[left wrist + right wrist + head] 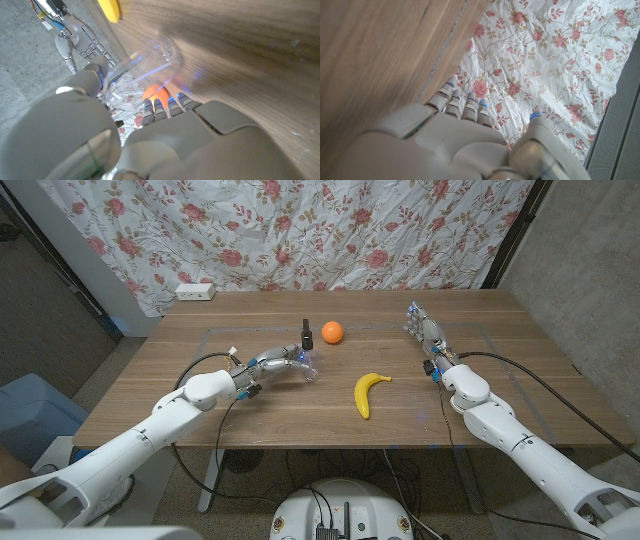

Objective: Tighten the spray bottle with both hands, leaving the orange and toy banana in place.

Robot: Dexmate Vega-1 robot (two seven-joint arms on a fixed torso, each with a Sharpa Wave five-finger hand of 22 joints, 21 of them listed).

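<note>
1. Wooden table [209, 440]: brown top, floral curtain [300, 230] behind, white power strip [195, 291] at the far left edge
2. Spray bottle body [308, 368]: clear, standing upright near the table's middle, beneath the cap; in the left wrist view [150, 65] seen as a see-through cylinder against the wood, orange visible through and past it
3. Spray cap [308, 334]: small, black, upright, just left of the orange, on top of the bottle body
4. Orange [332, 332]: far middle of the table; also glimpsed in the left wrist view [156, 93]
5. Toy banana [368, 392]: yellow, curved, right of the bottle; tip shown in the left wrist view [110, 9]
6. Left hand [280, 365]: at the bottle body, fingers reaching alongside it; firm grip or mere touch cannot be told
7. Right hand [425, 330]: at the table's far right, well apart from everything, fingers extended and spread, holding nothing; right wrist view [465, 125] confirms straight fingers against the curtain
</note>
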